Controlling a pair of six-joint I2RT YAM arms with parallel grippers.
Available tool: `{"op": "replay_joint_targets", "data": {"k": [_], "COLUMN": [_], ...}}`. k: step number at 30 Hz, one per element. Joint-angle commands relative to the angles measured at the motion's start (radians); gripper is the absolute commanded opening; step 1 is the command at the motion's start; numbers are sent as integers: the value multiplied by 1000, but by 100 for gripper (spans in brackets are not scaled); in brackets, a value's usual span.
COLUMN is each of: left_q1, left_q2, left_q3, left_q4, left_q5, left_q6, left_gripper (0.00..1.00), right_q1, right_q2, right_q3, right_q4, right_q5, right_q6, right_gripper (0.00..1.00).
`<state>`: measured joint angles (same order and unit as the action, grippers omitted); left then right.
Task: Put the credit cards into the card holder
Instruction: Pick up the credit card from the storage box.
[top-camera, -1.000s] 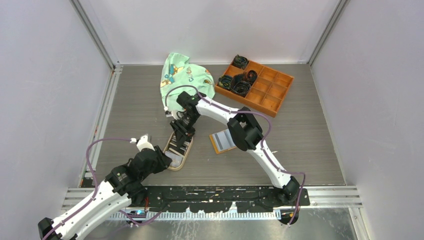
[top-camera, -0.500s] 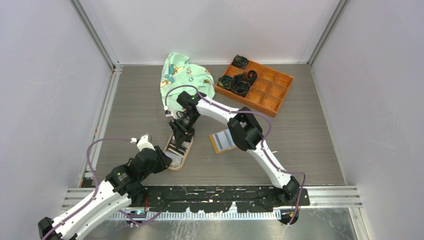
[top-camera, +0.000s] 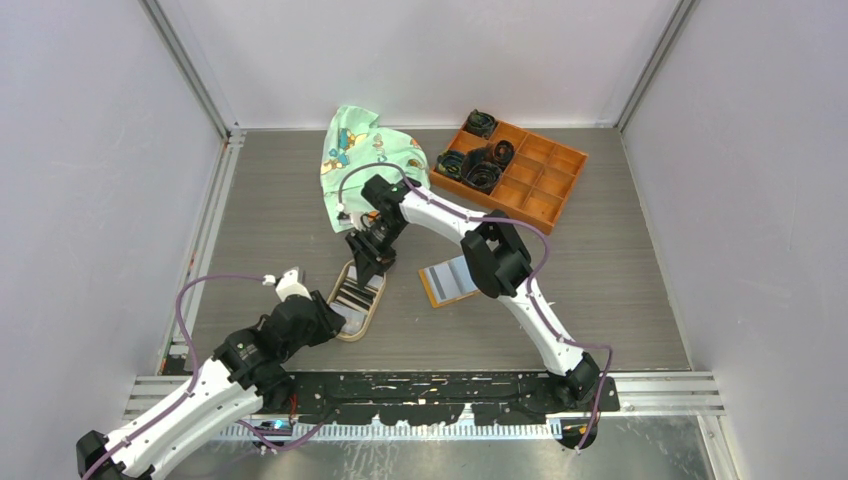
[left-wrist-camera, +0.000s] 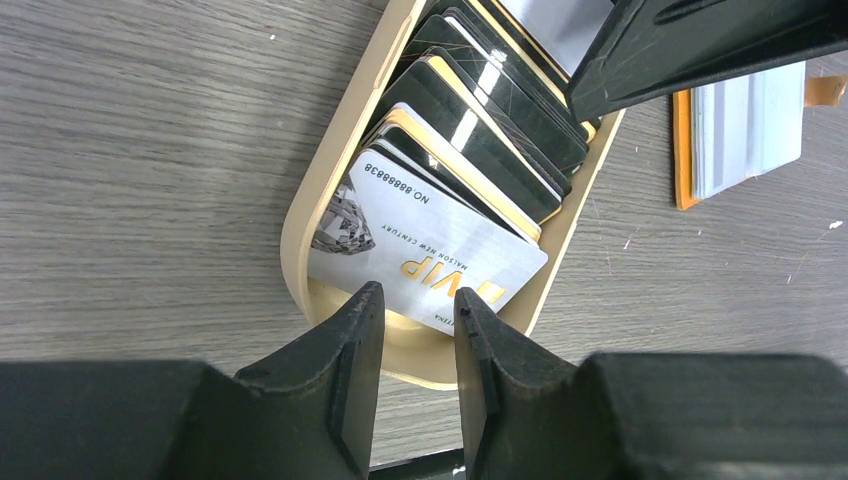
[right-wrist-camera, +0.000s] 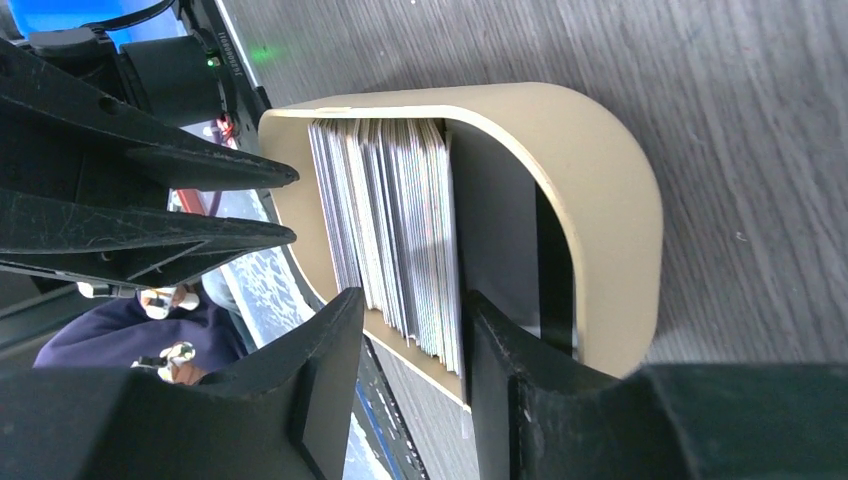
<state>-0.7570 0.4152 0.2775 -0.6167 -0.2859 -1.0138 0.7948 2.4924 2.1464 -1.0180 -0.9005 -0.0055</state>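
Fingers (right-wrist-camera: 330, 400) of right hand (right-wrist-camera: 412, 300) narrowly straddle cards (right-wrist-camera: 385, 220).

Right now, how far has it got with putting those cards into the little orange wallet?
Barely started. Done: the card holder lies open beside the tan dish; I see no card clearly in it. In hand: the left gripper is at the dish's near rim, and the right gripper straddles the credit cards stacked inside. To do: every card looks yet to move.

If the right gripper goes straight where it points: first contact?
Likely the credit cards standing in the tan dish; the open right gripper points into that stack. Remaining depth unclear.
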Motion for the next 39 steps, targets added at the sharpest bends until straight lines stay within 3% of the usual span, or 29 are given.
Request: {"op": "replay_joint_targets", "data": {"k": [1, 29, 39], "left_q1": [4, 3, 3], "left_q2": [1, -8, -69], "left_q3": [5, 8, 13], "left_q4": [51, 59, 83], "left_q5": [4, 20, 42], "left_q6": [13, 21, 60], "left_gripper": [33, 33, 35], "right_q1": [-3, -24, -37], "right_q2": [-88, -146, -201], "right_q3": [3, 7, 10], "right_q4": [-10, -13, -34], "right_q5": [42, 159, 175], "right_q6": [-11, -52, -84], "right_gripper": [46, 12, 7]}}
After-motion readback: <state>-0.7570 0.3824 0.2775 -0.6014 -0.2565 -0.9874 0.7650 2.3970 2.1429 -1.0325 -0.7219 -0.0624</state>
